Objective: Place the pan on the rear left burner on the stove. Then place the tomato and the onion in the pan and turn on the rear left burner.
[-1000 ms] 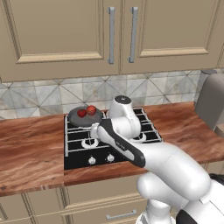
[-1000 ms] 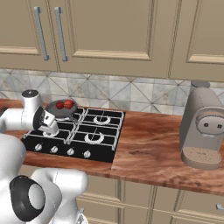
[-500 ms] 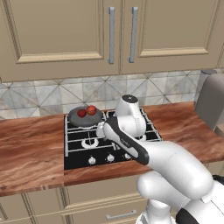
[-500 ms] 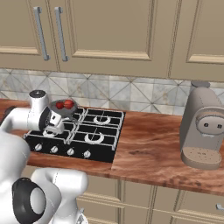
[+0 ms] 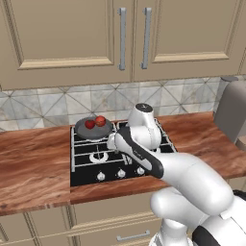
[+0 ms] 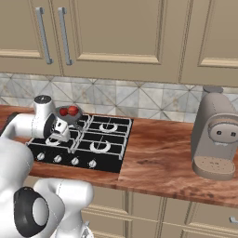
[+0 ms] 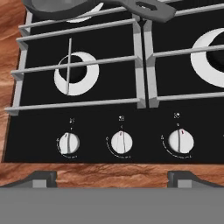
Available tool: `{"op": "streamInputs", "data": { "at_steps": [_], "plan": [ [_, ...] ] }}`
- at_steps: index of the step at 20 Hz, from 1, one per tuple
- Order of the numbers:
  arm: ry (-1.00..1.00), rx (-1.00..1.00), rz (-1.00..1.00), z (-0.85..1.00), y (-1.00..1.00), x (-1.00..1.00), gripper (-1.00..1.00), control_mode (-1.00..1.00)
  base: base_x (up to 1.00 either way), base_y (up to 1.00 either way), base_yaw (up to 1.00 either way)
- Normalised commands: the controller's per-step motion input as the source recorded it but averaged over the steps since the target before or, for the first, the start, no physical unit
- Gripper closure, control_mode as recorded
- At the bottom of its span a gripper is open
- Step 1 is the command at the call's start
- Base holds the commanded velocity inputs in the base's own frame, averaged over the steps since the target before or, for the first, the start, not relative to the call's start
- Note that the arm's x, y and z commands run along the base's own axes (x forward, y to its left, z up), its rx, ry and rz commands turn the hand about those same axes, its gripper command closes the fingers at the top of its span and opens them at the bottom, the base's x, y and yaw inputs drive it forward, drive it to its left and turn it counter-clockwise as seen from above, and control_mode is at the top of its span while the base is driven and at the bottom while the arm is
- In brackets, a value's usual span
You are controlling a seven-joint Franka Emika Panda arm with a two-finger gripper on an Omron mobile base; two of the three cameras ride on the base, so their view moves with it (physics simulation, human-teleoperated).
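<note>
On the stove's [image 5: 96,163] rear left burner [image 5: 92,129] sits the pan [image 5: 94,129], with two red items in it; which is tomato or onion cannot be told. Right of the pan, the gripper [image 7: 112,177] hangs over the stove's front knobs [image 7: 122,142], jaws fully apart, holding nothing. Far right of the stove stands a coffee machine [image 6: 215,135].

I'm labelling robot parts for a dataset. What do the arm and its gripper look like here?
The glossy white arm has rounded, bulbous segments, a dark grey band along its forearm and a dark round cap at a lower joint. The two-finger gripper ends in small dark grey, blocky fingertips. No cables show.
</note>
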Motion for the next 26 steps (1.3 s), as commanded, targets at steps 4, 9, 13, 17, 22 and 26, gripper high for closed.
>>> {"op": "streamInputs", "data": {
  "at_steps": [4,9,13,17,22,26],
  "plan": [
    [0.00,0.00,-0.01,-0.12,0.00,0.00,-1.00,-1.00,0.00,0.00,0.00],
    [0.00,-0.02,-0.03,-0.23,0.00,0.00,-1.00,-1.00,0.00,0.00,0.00],
    [0.00,-0.04,-0.03,-0.10,0.00,0.00,-1.00,-1.00,0.00,0.00,0.00],
    [0.00,-0.07,-0.03,0.00,0.00,0.00,-1.00,-1.00,0.00,0.00,0.00],
    [0.00,0.00,0.00,-0.04,0.00,0.00,-1.00,-1.00,0.00,0.00,0.00],
    [0.00,0.00,0.00,-0.26,0.00,0.00,-1.00,-1.00,0.00,0.00,0.00]
  ]
}}
